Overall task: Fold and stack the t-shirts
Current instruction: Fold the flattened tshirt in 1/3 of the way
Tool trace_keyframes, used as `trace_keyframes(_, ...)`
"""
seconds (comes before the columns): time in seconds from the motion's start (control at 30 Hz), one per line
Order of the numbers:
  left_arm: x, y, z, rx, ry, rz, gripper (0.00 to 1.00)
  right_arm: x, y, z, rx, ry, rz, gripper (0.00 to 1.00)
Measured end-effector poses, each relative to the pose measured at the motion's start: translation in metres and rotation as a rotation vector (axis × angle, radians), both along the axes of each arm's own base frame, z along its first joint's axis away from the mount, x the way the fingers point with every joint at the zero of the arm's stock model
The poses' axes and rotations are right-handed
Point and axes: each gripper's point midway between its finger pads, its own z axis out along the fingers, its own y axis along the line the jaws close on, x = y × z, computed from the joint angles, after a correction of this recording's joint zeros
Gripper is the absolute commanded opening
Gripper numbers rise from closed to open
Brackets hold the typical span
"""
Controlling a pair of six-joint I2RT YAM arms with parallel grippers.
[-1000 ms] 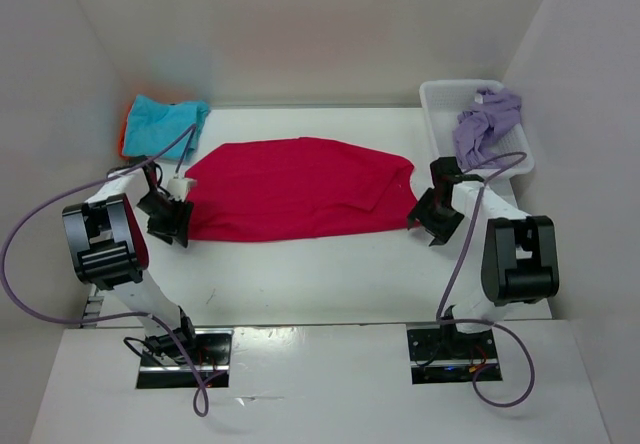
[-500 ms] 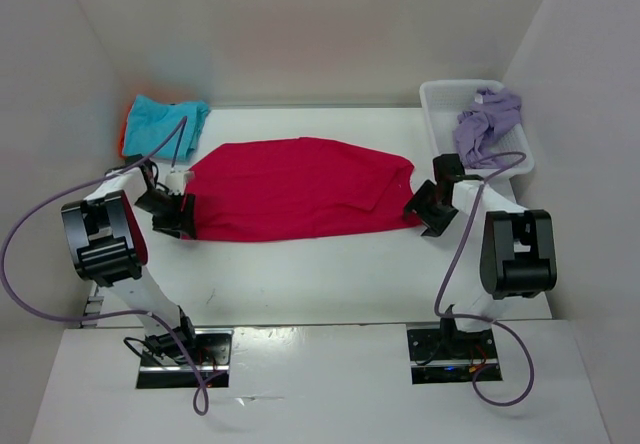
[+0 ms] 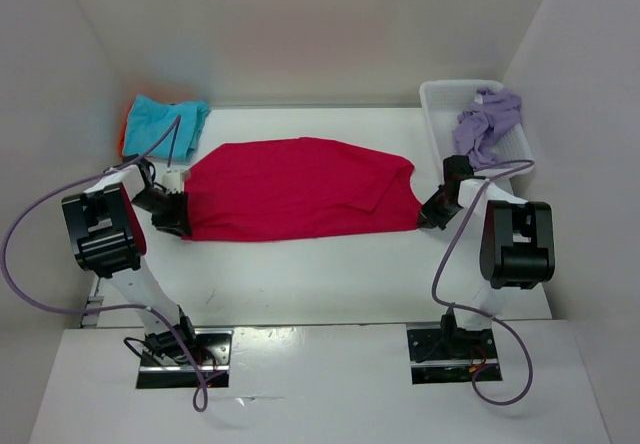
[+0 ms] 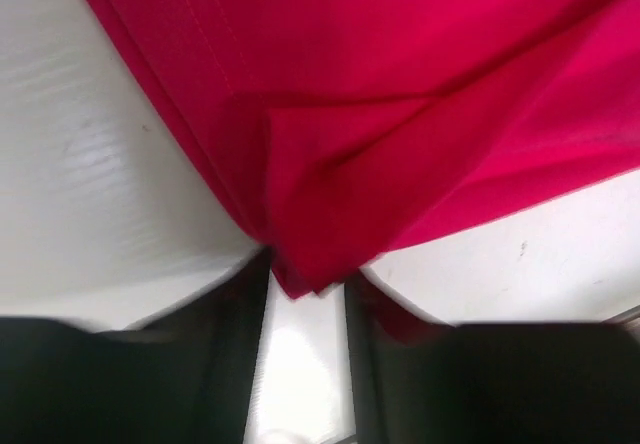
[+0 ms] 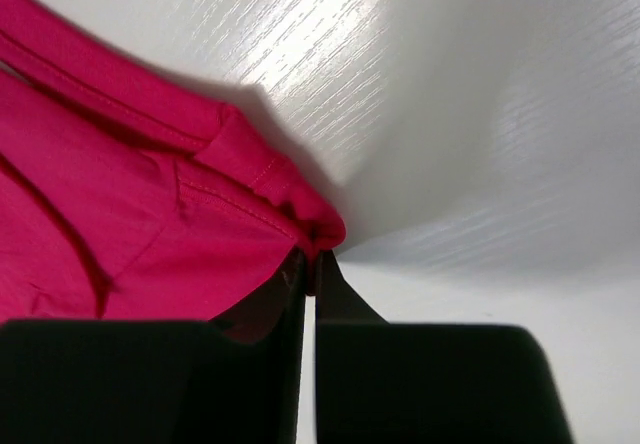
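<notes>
The right pincer [image 5: 310, 260] clamps the magenta shirt [image 3: 300, 189]; left pincer [image 4: 306, 270], apart, straddles its corner.

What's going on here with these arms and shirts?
The arms are at the magenta-red shirt, spread flat mid-table. The right gripper pinches its near right corner; the left gripper stands open around the near left corner. The turquoise shirt lies over the orange shirt, far left; the lavender shirt sits crumpled in the basket.

Magenta-red shirt [image 4: 400, 94] corner between fingers [image 4: 230, 349]
</notes>
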Motion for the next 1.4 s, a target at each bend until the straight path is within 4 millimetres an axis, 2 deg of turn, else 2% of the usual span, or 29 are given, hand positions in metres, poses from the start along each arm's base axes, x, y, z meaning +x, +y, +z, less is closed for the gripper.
trace_keyframes(0.07,0.001,-0.002,-0.004,-0.016,0.001,-0.002,0.07,0.001,0.0,0.0,0.01,-0.004,-0.004,0.0)
trace_keyframes(0.1,0.002,-0.004,-0.006,-0.031,0.005,-0.003,0.0,0.001,0.0,0.0,0.013,-0.003,-0.006,0.0)
trace_keyframes(0.3,-0.002,-0.006,-0.003,-0.07,0.014,-0.028,0.0,-0.007,0.0,0.008,0.03,0.002,-0.008,0.0)
trace_keyframes(0.37,-0.008,-0.001,0.002,-0.046,0.015,-0.055,0.0,-0.017,0.002,0.025,0.041,-0.017,-0.015,0.0)
trace_keyframes(0.53,-0.036,0.012,0.036,0.088,-0.009,-0.124,0.0,-0.055,0.009,0.098,0.055,-0.153,-0.045,0.0)
trace_keyframes(0.63,-0.061,0.017,0.042,0.142,0.039,-0.171,0.0,-0.082,0.013,0.107,0.062,-0.113,-0.052,0.0)
trace_keyframes(0.67,-0.071,0.016,0.039,0.143,0.073,-0.182,0.06,-0.09,0.016,0.105,0.065,-0.079,-0.049,0.0)
trace_keyframes(0.7,-0.083,0.016,0.035,0.141,0.112,-0.202,0.19,-0.099,0.019,0.102,0.068,-0.039,-0.045,0.0)
trace_keyframes(0.73,-0.093,0.015,0.03,0.14,0.149,-0.217,0.24,-0.107,0.021,0.1,0.071,-0.005,-0.04,0.23)
trace_keyframes(0.8,-0.114,0.014,0.027,0.138,0.22,-0.245,0.36,-0.119,0.025,0.098,0.078,0.046,-0.041,0.46)
trace_keyframes(0.83,-0.123,0.016,0.028,0.144,0.253,-0.251,0.5,-0.126,0.026,0.098,0.078,0.069,-0.041,0.6)
trace_keyframes(0.87,-0.126,0.018,0.028,0.151,0.264,-0.267,0.54,-0.129,0.026,0.098,0.081,0.08,-0.054,0.64)
trace_keyframes(0.93,-0.131,0.025,0.031,0.185,0.281,-0.274,0.57,-0.136,0.026,0.102,0.082,0.095,-0.064,0.64)
trace_keyframes(1.03,-0.139,0.039,0.033,0.248,0.312,-0.286,0.59,-0.139,0.026,0.118,0.081,0.066,-0.088,0.64)
trace_keyframes(1.17,-0.147,0.066,0.041,0.348,0.349,-0.277,0.64,-0.131,0.024,0.143,0.065,-0.031,-0.098,0.64)
trace_keyframes(1.27,-0.125,0.084,0.061,0.422,0.297,-0.27,0.67,-0.126,0.038,0.143,0.06,-0.044,-0.025,0.64)
trace_keyframes(1.33,-0.098,0.09,0.08,0.468,0.22,-0.268,0.73,-0.124,0.053,0.134,0.055,0.004,0.048,0.64)
trace_keyframes(1.4,-0.067,0.087,0.102,0.492,0.127,-0.288,0.73,-0.117,0.062,0.12,0.042,0.05,0.107,0.64)
